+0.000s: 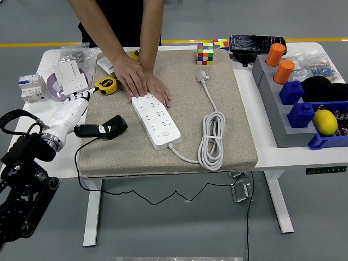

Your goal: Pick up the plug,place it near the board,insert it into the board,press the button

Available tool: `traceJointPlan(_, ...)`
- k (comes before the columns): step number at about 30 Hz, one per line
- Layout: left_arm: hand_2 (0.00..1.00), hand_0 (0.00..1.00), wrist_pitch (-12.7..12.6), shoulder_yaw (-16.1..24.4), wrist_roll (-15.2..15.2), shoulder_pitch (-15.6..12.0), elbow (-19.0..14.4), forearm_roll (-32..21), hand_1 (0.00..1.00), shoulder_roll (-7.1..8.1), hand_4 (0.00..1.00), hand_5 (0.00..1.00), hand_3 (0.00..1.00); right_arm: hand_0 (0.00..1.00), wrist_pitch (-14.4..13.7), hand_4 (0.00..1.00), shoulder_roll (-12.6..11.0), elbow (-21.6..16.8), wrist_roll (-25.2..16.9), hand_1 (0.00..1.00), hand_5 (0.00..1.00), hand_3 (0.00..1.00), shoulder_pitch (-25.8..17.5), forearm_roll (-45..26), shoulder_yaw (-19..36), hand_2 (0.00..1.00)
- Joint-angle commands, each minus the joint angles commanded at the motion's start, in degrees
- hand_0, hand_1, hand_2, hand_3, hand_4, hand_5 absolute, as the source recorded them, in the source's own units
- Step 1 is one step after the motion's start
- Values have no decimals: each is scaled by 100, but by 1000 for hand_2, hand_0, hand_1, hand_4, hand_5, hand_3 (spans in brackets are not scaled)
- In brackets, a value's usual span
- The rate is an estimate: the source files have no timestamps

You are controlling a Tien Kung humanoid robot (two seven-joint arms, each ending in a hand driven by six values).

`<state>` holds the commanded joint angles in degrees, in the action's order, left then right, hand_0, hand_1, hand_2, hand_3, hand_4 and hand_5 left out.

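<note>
A white power strip (156, 119) lies diagonally on the beige mat (239, 125), its button (165, 132) near the close end. At the far side stands a person, both hands (142, 81) pressed flat on the strip's far end. The black plug (109, 128) rests on the mat's left edge, and its thin black cable trails off the table's front. My left hand (76, 106), white with a black arm, lies just left of the plug. Its fingers (82, 97) stretch toward the yellow tape measure (107, 85) and hold nothing.
The strip's white cord is coiled (212, 138) on the mat, ending in a white plug (202, 75). Rubik's cubes (205, 53) sit at the back. Blue bins with a lemon (325, 122) and orange cylinders (275, 54) fill the right. A breaker (30, 87) and wall socket (69, 79) lie far left.
</note>
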<state>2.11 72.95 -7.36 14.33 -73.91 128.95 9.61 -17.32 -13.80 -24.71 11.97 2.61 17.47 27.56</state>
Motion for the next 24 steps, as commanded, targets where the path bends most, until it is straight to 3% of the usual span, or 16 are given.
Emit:
traceJointPlan(7, 998, 998, -157, -192, 88, 248, 541, -37, 998, -67, 998, 495, 969, 874, -14, 998, -8, 7, -3, 810, 833, 784, 17, -14, 9, 775)
traceJointPlan(14, 971, 967, -591, -223, 178, 503, 1278, 65, 987, -255, 998, 495, 912, 873, -23, 998, -18, 14, -2, 808, 833, 783, 33, -24, 9, 774)
traceJointPlan(22, 947, 948, -608, -326, 235, 654, 1641, 105, 974, -322, 998, 496, 901, 872, -30, 998, -11, 14, 1, 809, 833, 783, 43, -17, 20, 774)
traceJointPlan(23, 876, 929, -625, -334, 244, 670, 1670, 105, 948, -324, 998, 492, 877, 872, -30, 998, -10, 15, 2, 809, 832, 782, 44, -20, 17, 772)
traceJointPlan(24, 876, 929, -645, -337, 251, 689, 1703, 105, 948, -325, 998, 492, 877, 872, -32, 998, -11, 14, 1, 809, 832, 782, 48, -21, 16, 772)
